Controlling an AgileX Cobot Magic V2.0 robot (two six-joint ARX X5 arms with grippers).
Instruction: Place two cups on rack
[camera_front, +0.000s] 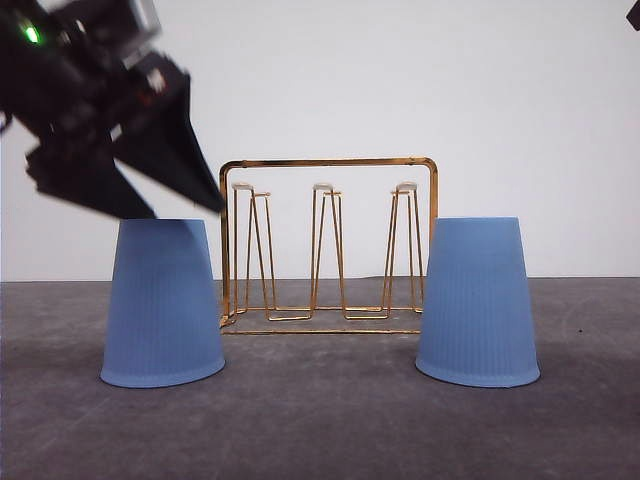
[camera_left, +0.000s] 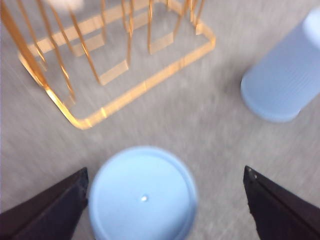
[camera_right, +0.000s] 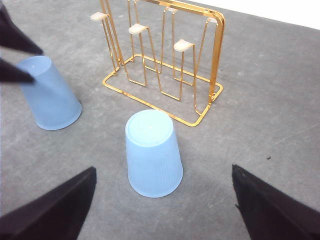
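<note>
Two light-blue ribbed cups stand upside down on the grey table, one on each side of the gold wire rack (camera_front: 328, 245). My left gripper (camera_front: 180, 210) hangs open just above the left cup (camera_front: 162, 305), its dark fingers straddling the cup's top. In the left wrist view that cup (camera_left: 143, 195) lies between the spread fingers (camera_left: 45, 210), with the other cup (camera_left: 285, 85) farther off. My right gripper (camera_right: 164, 170) is open above the right cup (camera_right: 152, 152), well apart from it. The rack (camera_right: 165, 60) carries nothing on its white-tipped prongs.
The grey table (camera_front: 330, 420) runs to a white wall behind the rack. The left gripper's fingers (camera_right: 15, 40) show beside the far cup (camera_right: 50, 92) in the right wrist view. Open tabletop lies in front of both cups.
</note>
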